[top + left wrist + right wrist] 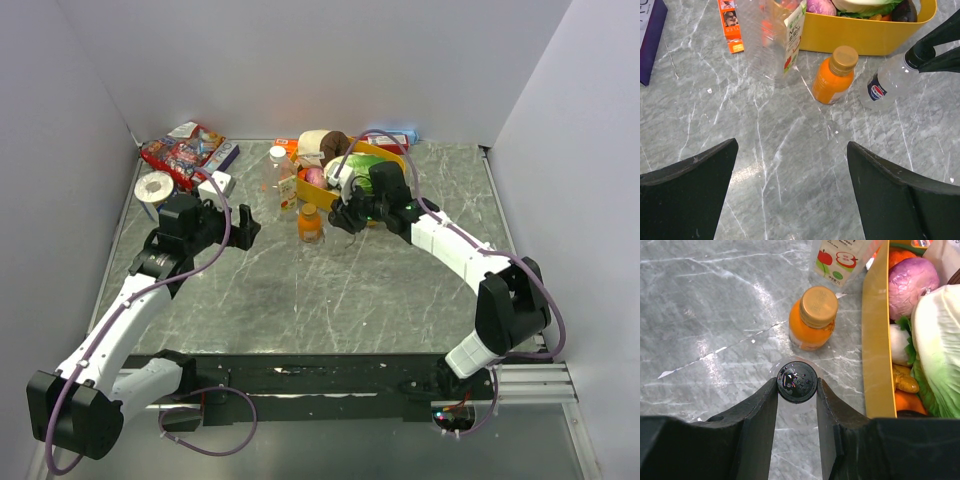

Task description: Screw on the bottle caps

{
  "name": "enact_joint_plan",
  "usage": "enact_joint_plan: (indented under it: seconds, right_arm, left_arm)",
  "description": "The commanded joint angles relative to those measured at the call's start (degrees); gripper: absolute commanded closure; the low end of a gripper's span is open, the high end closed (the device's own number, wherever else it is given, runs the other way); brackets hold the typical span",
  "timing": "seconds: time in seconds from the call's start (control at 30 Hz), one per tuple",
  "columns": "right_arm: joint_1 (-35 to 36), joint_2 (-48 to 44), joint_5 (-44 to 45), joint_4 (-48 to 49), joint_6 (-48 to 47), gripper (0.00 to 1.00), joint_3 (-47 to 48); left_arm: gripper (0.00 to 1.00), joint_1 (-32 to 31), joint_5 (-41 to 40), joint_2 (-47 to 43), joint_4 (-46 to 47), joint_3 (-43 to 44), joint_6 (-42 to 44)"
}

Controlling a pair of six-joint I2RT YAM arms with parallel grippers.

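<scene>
Grey stone table. Near its far edge, by the yellow bin, right gripper pinching the black cap on the clear greyish bottle, orange bottle with gold cap just beside. Left gripper spread wide, empty.

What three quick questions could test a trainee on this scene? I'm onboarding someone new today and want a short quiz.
1. True or false: the left gripper holds a bottle.
2. Which cap does the right gripper pinch? A white, B black, C orange-gold.
3. Fill in: the orange bottle stands beside the yellow ____.
Key: 1 false, it is open and empty. 2 B, the black cap. 3 basket.
</scene>
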Motion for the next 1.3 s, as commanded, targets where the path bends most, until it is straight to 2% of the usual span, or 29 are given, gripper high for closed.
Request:
enact_joint_plan:
  seconds: [0.0, 0.17, 0.23, 0.37, 0.4, 0.53, 0.57, 0.83, 0.93, 1.0, 1.17, 1.2, 1.27]
  right_arm:
    - [-0.3, 1.1, 0.2, 2.9, -0.7, 0.88, -0.6]
    - [-0.3, 1.8, 0.3, 2.9, -1.0, 0.88, -1.5]
    - [-0.4, 1.9, 0.4, 3.0, -1.3, 0.84, -2.0]
    - [-0.3, 1.9, 1.3, 3.2, -1.4, 0.71, -2.8]
    - [-0.4, 1.7, 1.7, 3.2, -1.4, 0.65, -3.0]
    - [-0.4, 0.8, 2.5, 2.4, -1.4, 0.49, -2.5]
    - [-0.3, 0.4, 2.8, 1.3, -1.3, 0.40, -2.1]
    - [-0.4, -0.9, 3.2, -0.1, -1.3, 0.36, 0.2]
    - [-0.4, -0.9, 2.9, 0.2, -0.4, 0.28, 0.7]
    - [-0.4, -1.6, 2.0, -0.3, 0.1, 0.01, 2.4]
    - [-0.5, -5.7, 4.8, -9.6, 3.6, 0.00, 10.3]
    - [-0.5, -7.4, 9.4, -10.9, 5.9, 0.00, 12.3]
    - [-0.4, -8.6, 13.2, -15.5, 7.6, 0.00, 14.2]
  left_arm:
    - [0.04, 0.7, -0.3, 0.0, 2.8, 1.1, -0.9]
    - [0.04, 1.3, 0.2, 0.0, 3.0, 0.5, -1.5]
    - [0.04, 1.5, 0.5, -0.3, 2.9, 0.4, -1.5]
    - [0.04, 1.7, 0.5, -0.7, 2.7, 0.1, -1.5]
    - [0.04, 1.7, 0.6, -0.7, 2.7, 0.1, -1.5]
    - [0.04, 1.9, 0.8, -0.7, 3.1, 0.0, -1.6]
    - [0.04, 1.9, 0.8, -0.7, 3.1, 0.0, -1.6]
    - [0.04, 2.2, 1.5, -0.3, 4.4, -0.6, -2.4]
    - [0.04, 2.2, 1.6, -0.4, 3.8, -0.2, -2.0]
    - [0.04, 2.2, 1.7, -0.6, 3.5, 0.0, -1.9]
    - [0.04, 2.6, 1.5, -1.4, 2.0, 2.1, -1.5]
    - [0.04, 2.8, 1.3, -1.7, 1.9, 2.5, -1.5]
    - [0.04, 3.6, 1.0, -1.6, 2.3, 3.1, -1.5]
